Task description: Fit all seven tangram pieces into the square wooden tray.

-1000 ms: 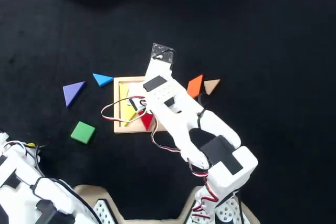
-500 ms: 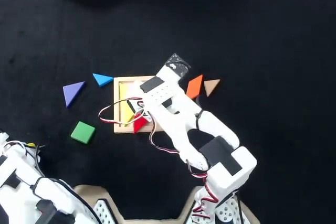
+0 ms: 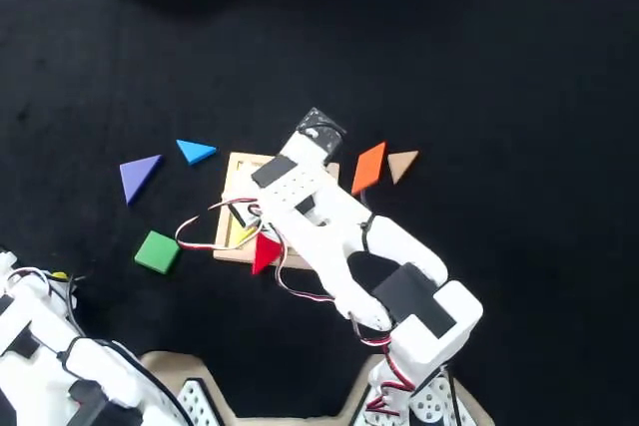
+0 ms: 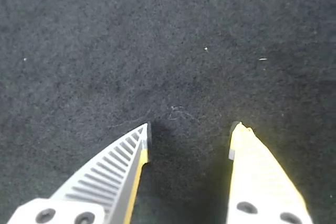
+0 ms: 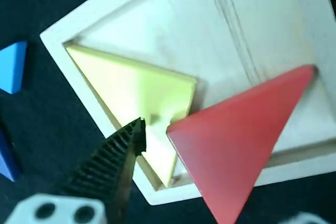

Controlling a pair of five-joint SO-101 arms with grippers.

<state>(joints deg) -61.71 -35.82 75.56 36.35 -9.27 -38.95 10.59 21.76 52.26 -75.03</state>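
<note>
Red triangle (image 5: 236, 150) rides over the wooden tray's (image 5: 97, 13) rim, beside the yellow triangle (image 5: 136, 93). Your right gripper (image 5: 215, 174) is spread astride it, pinching nothing. A sideways nudge could slide it out or skew the tray. Left gripper (image 4: 189, 129) hangs spread over black cloth (image 4: 168, 35).

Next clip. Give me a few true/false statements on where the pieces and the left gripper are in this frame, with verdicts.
1. The yellow triangle lies inside the tray. True.
2. The red triangle sits wholly inside the tray. False: one corner juts out over the rim.
3. The green square is in the tray. False: it lies on the cloth, apart from the tray.
4. The left gripper is open over bare cloth. True.
</note>
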